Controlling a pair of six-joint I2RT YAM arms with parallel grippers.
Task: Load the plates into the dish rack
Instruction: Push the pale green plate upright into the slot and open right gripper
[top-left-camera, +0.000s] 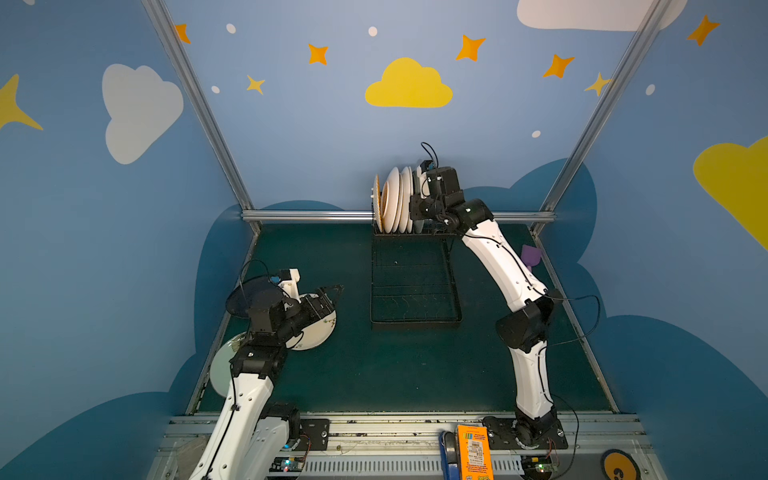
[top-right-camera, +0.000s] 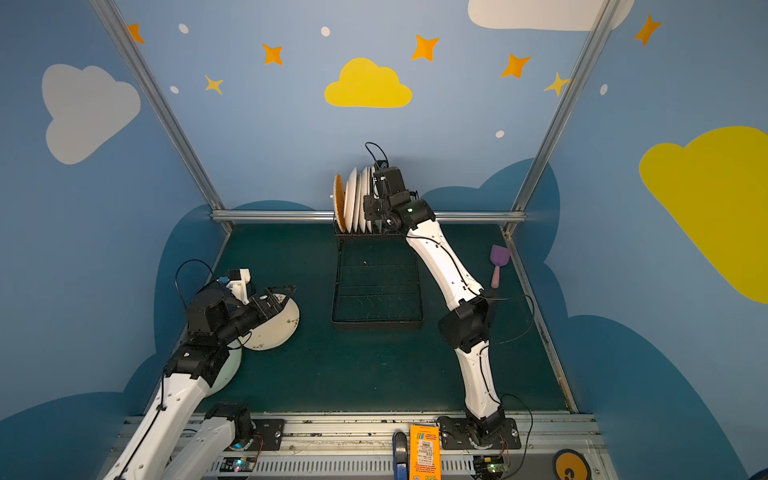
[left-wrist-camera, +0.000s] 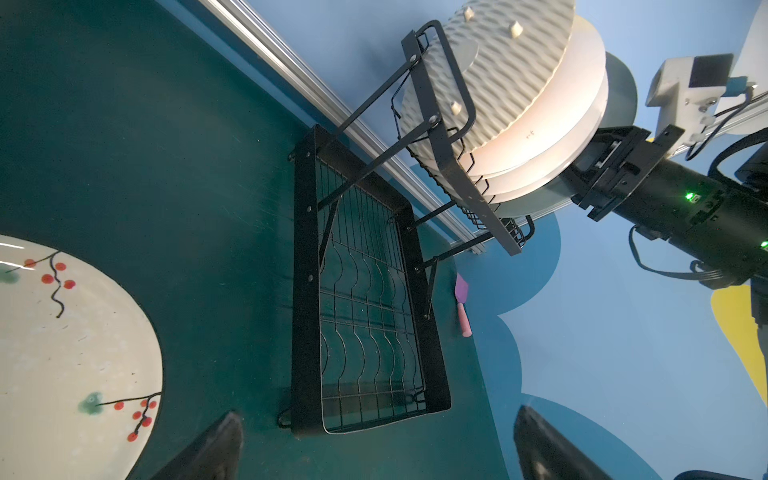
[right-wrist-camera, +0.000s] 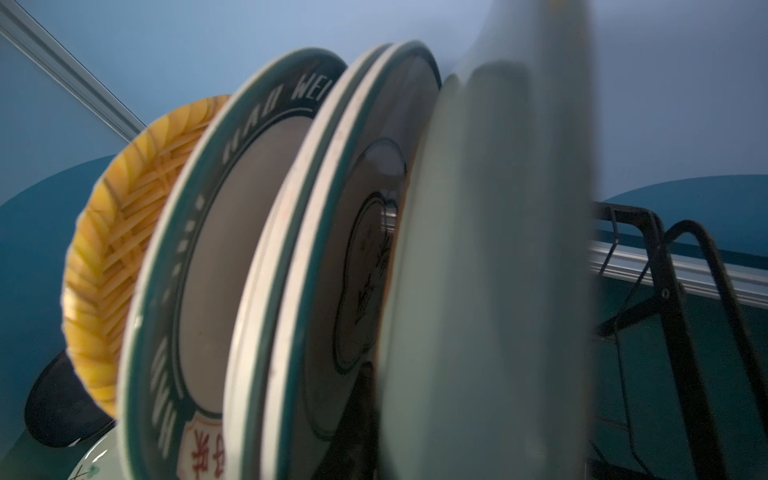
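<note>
5 or 6 plates (top-left-camera: 395, 199) stand in the dish rack (top-left-camera: 457, 309) at its raised end. The right gripper (left-wrist-camera: 584, 166) is at the grey-green plate (right-wrist-camera: 478, 291) there, and I cannot tell if it grips. By my count 3 remain on the table (top-left-camera: 374, 374): cream plate (top-left-camera: 320, 328), navy plate (top-left-camera: 245, 297) and mint plate (top-left-camera: 220, 365). The left gripper (top-left-camera: 330, 293) hovers over the cream plate, its jaws wide apart.

Your right gripper (top-left-camera: 417, 208) is at the upright plates (top-left-camera: 392, 199) in the dish rack (top-left-camera: 415, 291) while your left gripper (top-left-camera: 330, 293) hovers over a cream plate (top-left-camera: 320, 332).

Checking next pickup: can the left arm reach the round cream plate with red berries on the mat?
Probably yes: the left end effector hangs open at the rim of the round cream berry plate, and nothing lies on it.
</note>
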